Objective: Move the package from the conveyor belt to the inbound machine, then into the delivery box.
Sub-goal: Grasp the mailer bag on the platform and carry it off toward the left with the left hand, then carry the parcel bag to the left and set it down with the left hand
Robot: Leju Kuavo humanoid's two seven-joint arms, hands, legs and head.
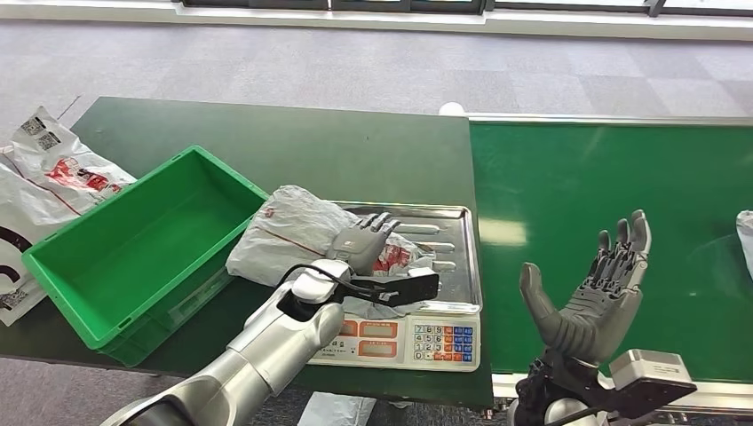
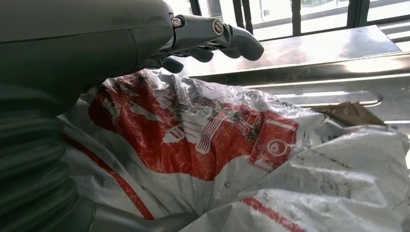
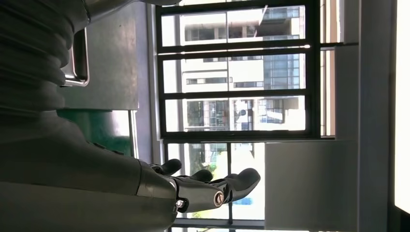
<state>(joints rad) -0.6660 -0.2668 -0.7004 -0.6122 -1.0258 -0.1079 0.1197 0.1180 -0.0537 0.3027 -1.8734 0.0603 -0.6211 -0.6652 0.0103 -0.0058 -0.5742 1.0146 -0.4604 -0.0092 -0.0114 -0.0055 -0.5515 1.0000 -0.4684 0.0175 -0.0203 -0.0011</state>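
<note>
Green table (image 1: 355, 151): package (image 1: 293, 232) lies on scale tray (image 1: 457, 240), left hand (image 1: 362, 241) flat on it, fingers spread. Green bin (image 1: 133, 257) at 9 o'clock. Right hand (image 1: 593, 297) wide, empty, over conveyor belt (image 1: 604, 177).

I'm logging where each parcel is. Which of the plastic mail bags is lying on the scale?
The grey and red bag under the left hand lies on the scale's steel tray. Another bag lies left of the green bin; a third sits on the belt.
</note>
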